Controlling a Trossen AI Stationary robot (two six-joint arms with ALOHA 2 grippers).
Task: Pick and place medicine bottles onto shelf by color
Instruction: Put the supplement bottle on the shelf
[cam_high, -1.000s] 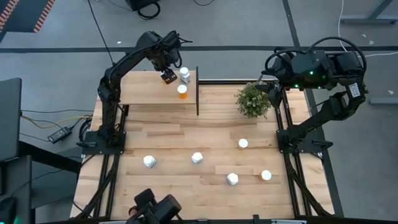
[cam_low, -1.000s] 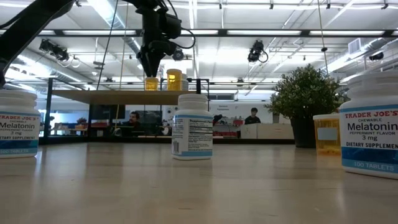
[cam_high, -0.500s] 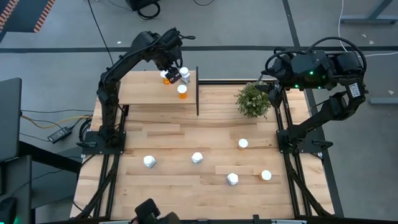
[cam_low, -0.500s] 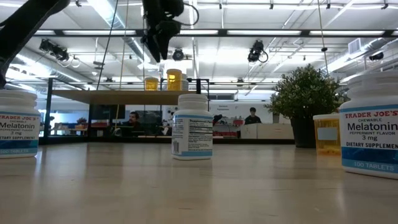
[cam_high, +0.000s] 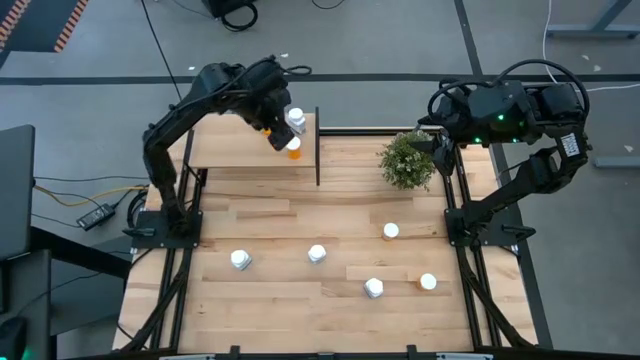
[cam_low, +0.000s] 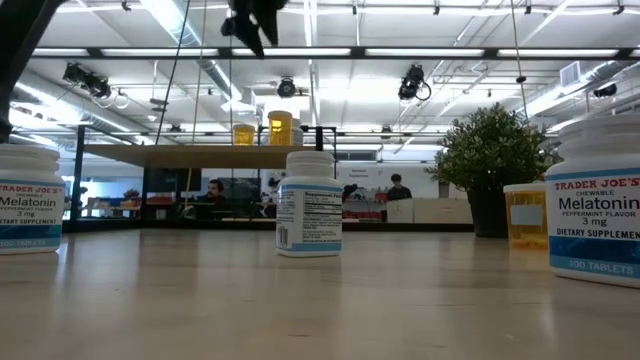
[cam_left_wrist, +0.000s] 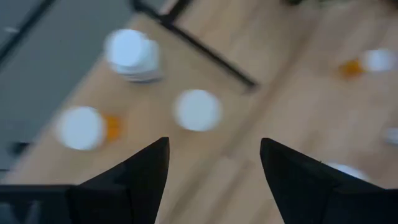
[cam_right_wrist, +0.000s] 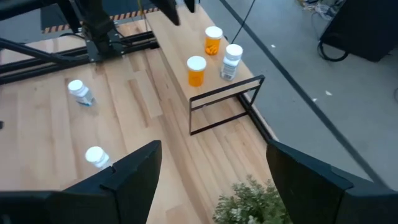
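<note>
Left jaws (cam_left_wrist: 211, 171) risen off shelf (cam_high: 225, 145), open and empty, three bottles (cam_left_wrist: 198, 110) below

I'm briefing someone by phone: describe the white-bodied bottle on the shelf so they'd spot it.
Look at the raised light-wood shelf beside the black divider panel. Three bottles stand at that end; the white-bodied bottle is by the shelf's corner, and its two neighbours are orange.

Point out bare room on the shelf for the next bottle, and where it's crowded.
The shelf is bare across its whole left part. The end by the divider panel is crowded: two orange bottles and one white bottle cluster there. The left gripper hangs open above that cluster. The right gripper waits, open, above the plant.
</note>
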